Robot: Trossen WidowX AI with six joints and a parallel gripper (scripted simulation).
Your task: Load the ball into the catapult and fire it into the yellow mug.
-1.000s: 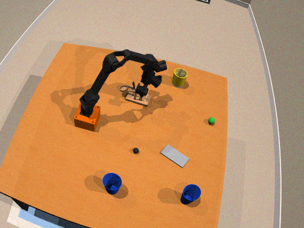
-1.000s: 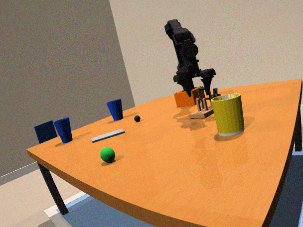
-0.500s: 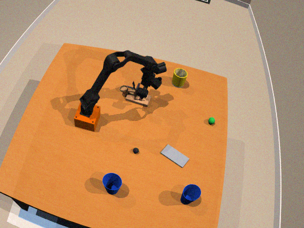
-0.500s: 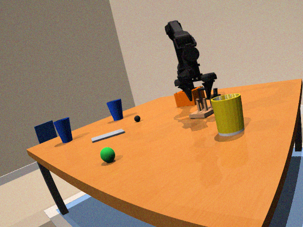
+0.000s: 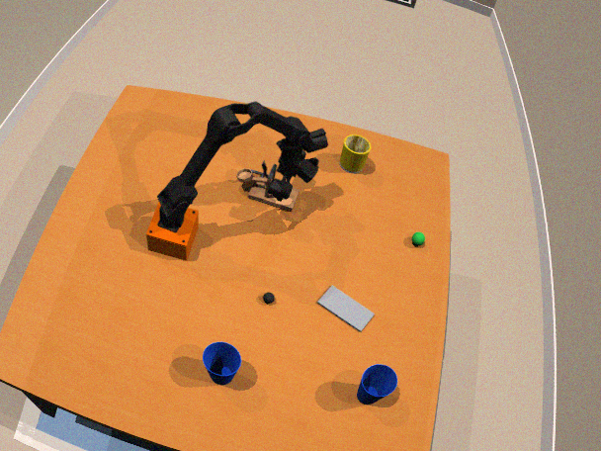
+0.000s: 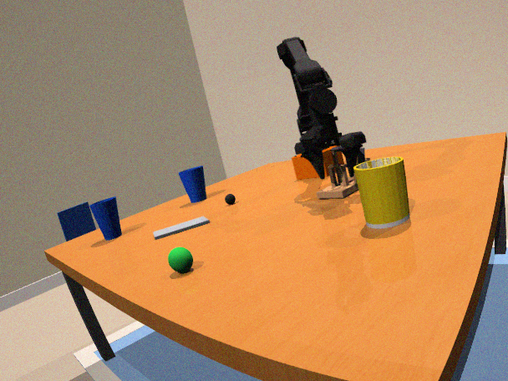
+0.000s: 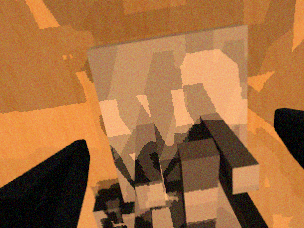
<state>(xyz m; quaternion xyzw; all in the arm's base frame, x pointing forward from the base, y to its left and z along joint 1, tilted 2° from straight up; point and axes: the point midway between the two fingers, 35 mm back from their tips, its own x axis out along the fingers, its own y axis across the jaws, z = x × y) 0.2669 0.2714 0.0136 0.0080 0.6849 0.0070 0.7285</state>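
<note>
The wooden catapult [image 5: 290, 204] [image 6: 332, 195] [image 7: 165, 50] stands under my arm, with its ring-shaped cup [image 5: 238, 176] at the end toward my base. I see no ball in the cup. Its other end points somewhat to the near side of the yellow mug [image 5: 353, 159] [image 6: 382, 196], which stands upright toward the far edge. My gripper [image 6: 337, 175] [image 7: 181, 133] is open and empty, fingers pointing down on either side of the catapult's uprights. A green ball [image 5: 418, 238] [image 6: 180, 260] lies by the right edge, and a smaller black ball [image 5: 268, 298] [image 6: 230, 199] lies nearer the middle.
A flat grey slab [image 5: 346, 309] [image 6: 181, 228] lies to the right of the black ball. Two blue cups stand near the front, one at left [image 5: 221, 363] [image 6: 194, 184] and one at right [image 5: 377, 385] [image 6: 107, 218]. My orange base [image 5: 170, 242] [image 6: 304, 168] is left of the catapult.
</note>
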